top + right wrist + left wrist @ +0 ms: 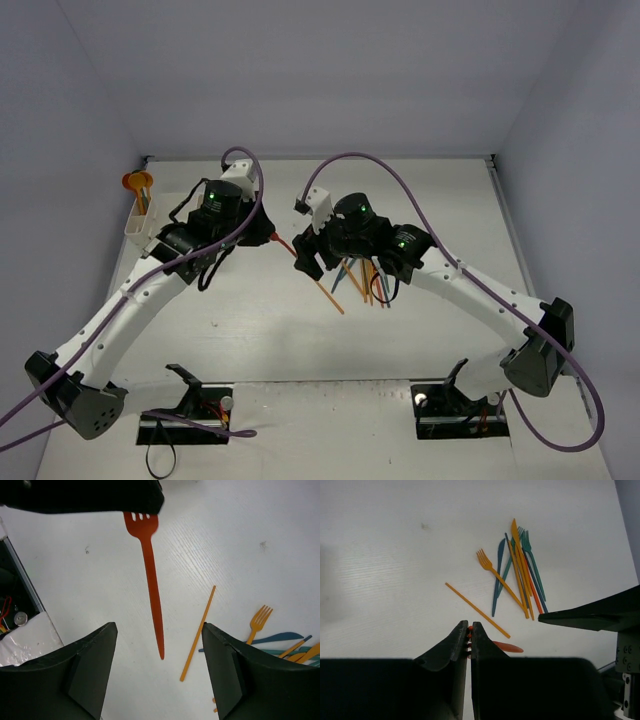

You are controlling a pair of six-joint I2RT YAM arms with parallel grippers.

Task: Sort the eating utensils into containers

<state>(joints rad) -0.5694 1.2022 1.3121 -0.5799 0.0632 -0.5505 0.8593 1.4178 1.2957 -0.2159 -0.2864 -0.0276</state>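
Left hand (470, 626) clamps a red fork (150, 575) by its tines, while right hand (157, 630) gapes wide.

No readable text, labels, brands, numbers or signs appear on anything

Left tool (470, 626) is pinched tight w/ a red utensil (509, 647) caught btwn the tips, one end poking out to the right. A lone orange stick (477, 610) lies diagonal on the table (380, 555) right in front. Further back an orange fork (490, 569) leans into a messy heap (522, 580): teal forks (526, 537), blue knife (498, 565), orange & red bits, all overlapping. Black arm part (600, 616) juts in from the right edge.
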